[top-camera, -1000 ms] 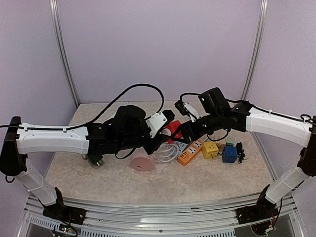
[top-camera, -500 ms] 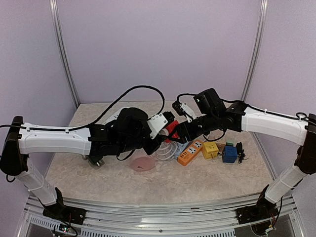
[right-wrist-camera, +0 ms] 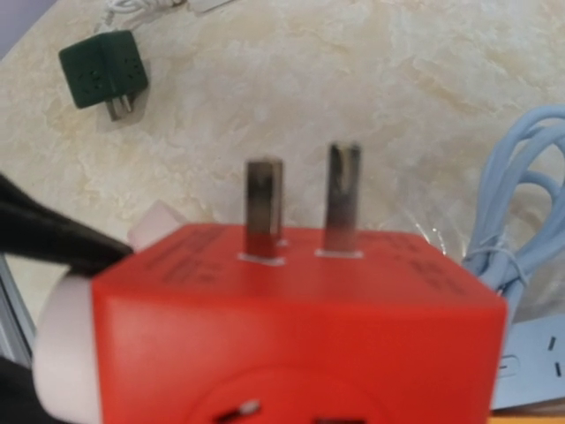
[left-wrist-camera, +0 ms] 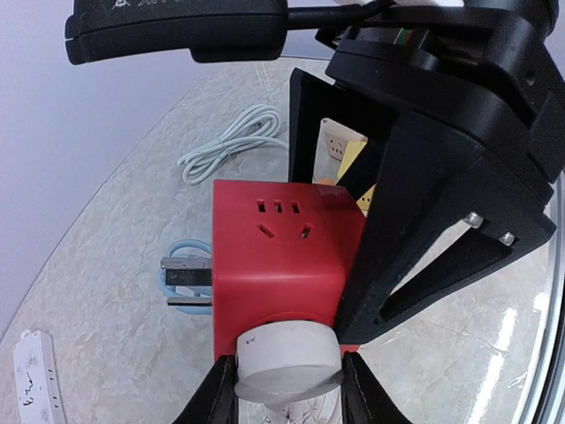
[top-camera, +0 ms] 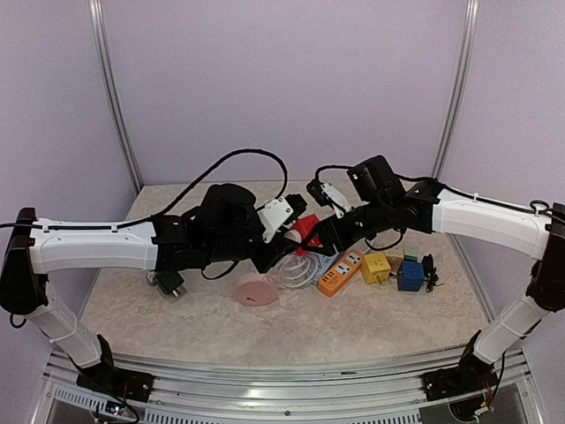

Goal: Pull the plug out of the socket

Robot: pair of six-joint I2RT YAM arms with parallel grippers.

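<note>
Red socket cube [left-wrist-camera: 282, 256] pinched in right claw [top-camera: 320, 233]; white plug [left-wrist-camera: 287, 360] seated in it, pinched by left claw [left-wrist-camera: 287, 393].

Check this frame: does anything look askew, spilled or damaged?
Nothing spilled or damaged. The red cube socket is held above the table by the right pincer, its white plug seated and clamped in the left pincer; that fits the task.
</note>
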